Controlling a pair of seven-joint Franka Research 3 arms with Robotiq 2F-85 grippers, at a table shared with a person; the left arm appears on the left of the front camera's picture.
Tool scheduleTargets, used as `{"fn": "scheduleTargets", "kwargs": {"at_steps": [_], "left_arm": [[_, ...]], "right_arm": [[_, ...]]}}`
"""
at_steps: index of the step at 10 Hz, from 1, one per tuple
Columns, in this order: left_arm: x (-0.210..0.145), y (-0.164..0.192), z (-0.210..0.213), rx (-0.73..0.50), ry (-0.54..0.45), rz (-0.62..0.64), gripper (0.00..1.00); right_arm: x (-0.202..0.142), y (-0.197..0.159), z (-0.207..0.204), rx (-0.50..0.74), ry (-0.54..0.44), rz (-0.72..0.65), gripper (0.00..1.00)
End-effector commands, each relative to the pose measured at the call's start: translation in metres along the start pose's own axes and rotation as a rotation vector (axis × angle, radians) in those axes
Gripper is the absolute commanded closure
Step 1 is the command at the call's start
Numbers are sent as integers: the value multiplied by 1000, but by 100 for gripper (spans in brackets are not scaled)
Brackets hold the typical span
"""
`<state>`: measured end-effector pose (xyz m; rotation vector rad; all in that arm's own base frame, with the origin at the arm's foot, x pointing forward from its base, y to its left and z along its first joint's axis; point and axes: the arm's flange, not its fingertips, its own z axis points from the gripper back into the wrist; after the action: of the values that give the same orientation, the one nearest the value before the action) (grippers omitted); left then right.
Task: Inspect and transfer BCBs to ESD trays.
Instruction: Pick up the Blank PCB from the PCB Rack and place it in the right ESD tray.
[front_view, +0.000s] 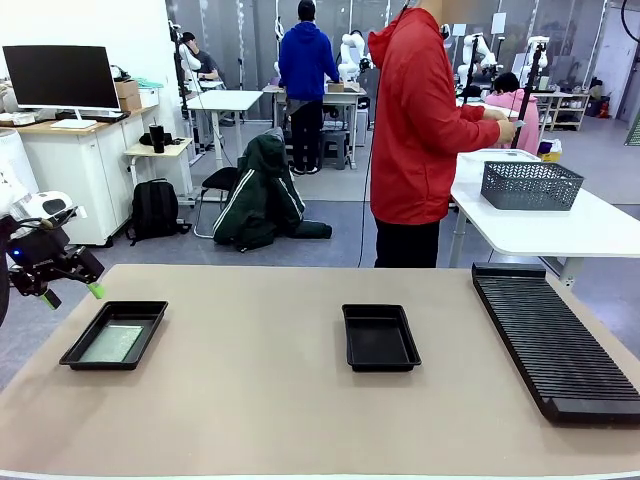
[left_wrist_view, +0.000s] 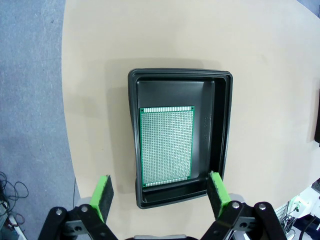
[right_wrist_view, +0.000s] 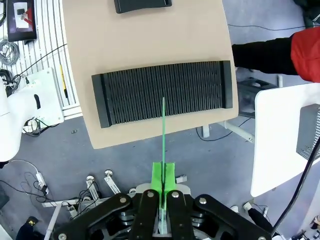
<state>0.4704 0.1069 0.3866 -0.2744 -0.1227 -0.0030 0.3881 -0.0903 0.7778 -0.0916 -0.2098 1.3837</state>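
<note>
ESD tray (left_wrist_view: 223, 125): black plastic, slight sheen; BCB (left_wrist_view: 166, 145): green, fine dotted grid; table (front_view: 260, 400): smooth matt beige

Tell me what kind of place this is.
Probably an electronics or robotics lab: a green circuit board lies in a black tray, a long ribbed rack sits on the table, and a monitor stands on a desk behind.

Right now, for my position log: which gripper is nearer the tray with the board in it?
Left. The left gripper hangs open above one end of that tray. The right gripper, shut on a BCB, is over the ribbed rack at the table's other end.
</note>
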Motion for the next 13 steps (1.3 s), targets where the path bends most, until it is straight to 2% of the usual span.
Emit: {"fn": "scheduleTargets", "kwargs": {"at_steps": [1,6,8,12,13], "left_arm": [[0,1,0,-3,-10,-2,0],[0,1,0,-3,-10,-2,0],[0,1,0,-3,-10,-2,0],[0,1,0,-3,-10,-2,0],[0,1,0,-3,-10,-2,0]], "right_arm": [[1,0,-2,0,4,5,98],[0,-1,-2,3,0,0,98],[26,-12,-48,79,-64,-241,98],[103,18,-147,137,-293,-728,98],[125,28,-178,208,-361,-827,98]]}}
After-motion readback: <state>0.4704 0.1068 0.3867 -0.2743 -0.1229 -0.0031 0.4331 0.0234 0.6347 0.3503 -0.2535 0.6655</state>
